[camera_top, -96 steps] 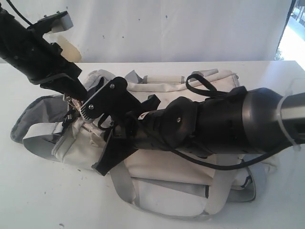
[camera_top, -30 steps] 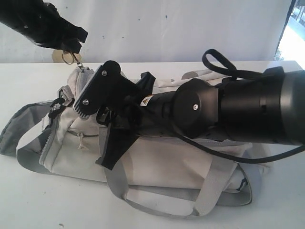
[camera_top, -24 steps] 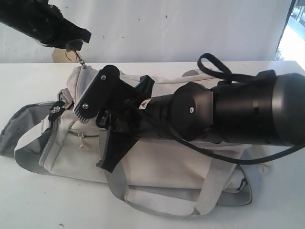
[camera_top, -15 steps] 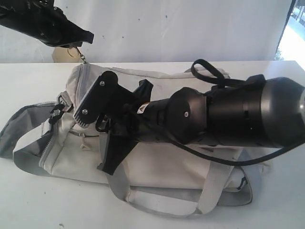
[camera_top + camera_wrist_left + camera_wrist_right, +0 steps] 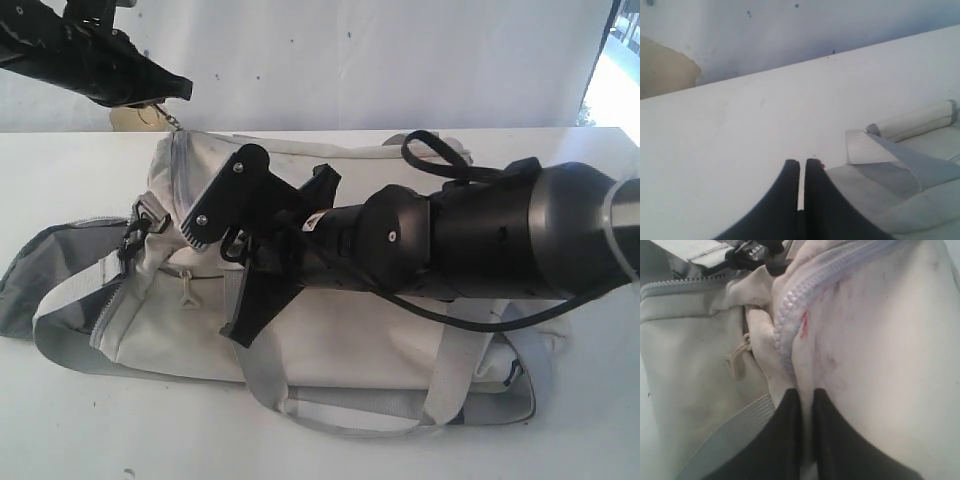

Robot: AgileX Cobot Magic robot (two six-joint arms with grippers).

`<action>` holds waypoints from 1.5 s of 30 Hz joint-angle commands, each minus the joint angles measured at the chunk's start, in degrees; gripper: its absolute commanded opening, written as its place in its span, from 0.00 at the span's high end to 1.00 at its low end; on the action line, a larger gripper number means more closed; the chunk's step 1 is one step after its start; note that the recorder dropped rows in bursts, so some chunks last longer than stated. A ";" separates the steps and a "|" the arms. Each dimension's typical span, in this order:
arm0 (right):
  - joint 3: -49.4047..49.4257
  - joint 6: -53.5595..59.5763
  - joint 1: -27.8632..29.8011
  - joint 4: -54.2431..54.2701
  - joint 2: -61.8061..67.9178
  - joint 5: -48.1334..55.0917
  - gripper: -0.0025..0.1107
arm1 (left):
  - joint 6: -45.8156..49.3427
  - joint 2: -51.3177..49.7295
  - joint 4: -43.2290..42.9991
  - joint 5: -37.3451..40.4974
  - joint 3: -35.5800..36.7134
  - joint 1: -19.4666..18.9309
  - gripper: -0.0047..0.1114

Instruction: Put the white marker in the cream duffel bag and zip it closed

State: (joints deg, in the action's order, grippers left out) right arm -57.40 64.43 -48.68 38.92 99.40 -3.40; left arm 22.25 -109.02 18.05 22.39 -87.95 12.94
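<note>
The cream duffel bag [image 5: 340, 340] lies across the table, its grey zipper [image 5: 790, 305] shut where it shows. My left gripper [image 5: 180, 92] hangs over the bag's raised left end, shut on the metal zipper pull [image 5: 172, 122] dangling under its tips. In the left wrist view that gripper [image 5: 802, 162] shows only a hairline gap and the pull is hidden. My right gripper [image 5: 805, 392] is shut on a fold of bag fabric [image 5: 880, 340] beside the zipper. In the exterior view it [image 5: 235, 265] reaches across the bag's middle. The white marker is out of view.
Grey shoulder strap [image 5: 60, 300] trails off the bag's left end, with a black clip [image 5: 135, 235] at the corner. A padded handle wrap [image 5: 912, 120] lies on the bag's far side. A small pocket zipper tab [image 5: 737, 360] hangs on the end panel. White table [image 5: 80, 420] and white backdrop [image 5: 400, 60] surround everything.
Three seconds ago the bag's left end gaped open. Since then the left gripper has risen with the pull to the end corner, and the right arm has shifted slightly right and the bag's left end slightly left.
</note>
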 commanded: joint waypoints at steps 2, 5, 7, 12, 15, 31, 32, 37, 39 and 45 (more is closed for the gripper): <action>0.80 -0.67 0.38 0.43 0.07 3.40 0.82 | 1.92 0.42 -0.96 -0.13 -0.80 -0.88 0.73; 0.80 -2.78 0.38 0.43 -0.04 2.95 0.64 | 1.92 0.42 0.76 -0.26 -0.80 -0.88 0.51; 0.80 -4.71 0.38 0.43 -0.29 2.67 0.58 | 1.92 0.42 1.43 -0.26 -0.80 -0.88 0.44; 0.80 -13.83 0.52 1.09 -2.76 0.95 0.56 | 1.53 1.96 2.76 0.68 -0.80 -0.88 0.39; 0.14 -25.72 2.77 7.40 -5.92 3.40 0.56 | -1.03 4.73 2.61 4.05 -0.80 -0.88 0.41; -12.53 -67.97 19.91 -26.55 -7.78 56.90 0.76 | -21.13 13.03 -14.09 35.94 -0.80 -0.88 0.61; -13.09 -68.64 22.15 -28.51 -7.78 59.44 0.81 | -22.25 13.03 -15.69 38.47 -0.80 -0.99 0.63; -13.16 -67.08 32.33 -28.39 -7.94 66.16 0.98 | -24.24 13.03 -15.67 43.79 -0.80 -3.62 0.81; -13.16 -65.20 36.49 -28.39 -7.94 68.46 0.98 | -24.43 13.03 -15.56 45.32 -0.80 -5.18 0.94; -13.16 -62.63 44.87 -28.49 -7.94 68.70 0.98 | -23.98 14.04 -15.56 46.19 1.88 -8.01 0.96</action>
State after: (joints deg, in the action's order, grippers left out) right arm -70.14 0.52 -6.95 10.99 92.20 64.83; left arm -1.56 -96.45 2.76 68.46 -87.68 5.89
